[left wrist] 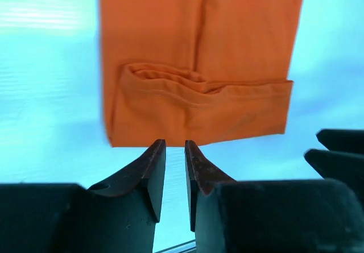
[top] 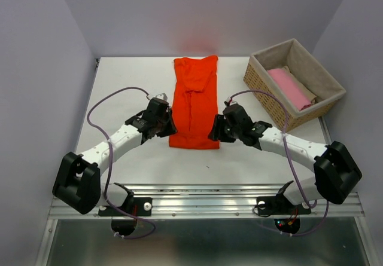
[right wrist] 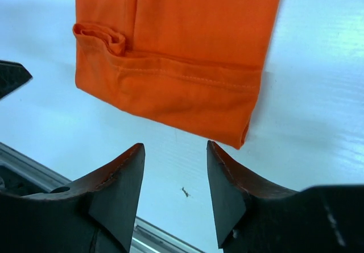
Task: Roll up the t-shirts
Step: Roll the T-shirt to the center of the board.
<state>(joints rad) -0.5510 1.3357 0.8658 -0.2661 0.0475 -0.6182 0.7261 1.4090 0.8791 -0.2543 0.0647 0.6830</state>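
Tabletop [top: 131,80] white, walls [top: 191,15] pale — orange t-shirt [top: 192,107] lies folded; left pincer [left wrist: 175,142], right pincer [right wrist: 176,145] parted.

Soft, even light falls from above in the top view, and things there look sharp. The bright orange-red cloth t-shirt [top: 194,101] throws a faint red glow on the pale grey back wall [top: 196,42]. In both wrist views the flat white table [left wrist: 45,94] looks icy blue with glare. The close dark fingers [left wrist: 151,170] look sharp there. A soft shadow lies along the shirt's edge.
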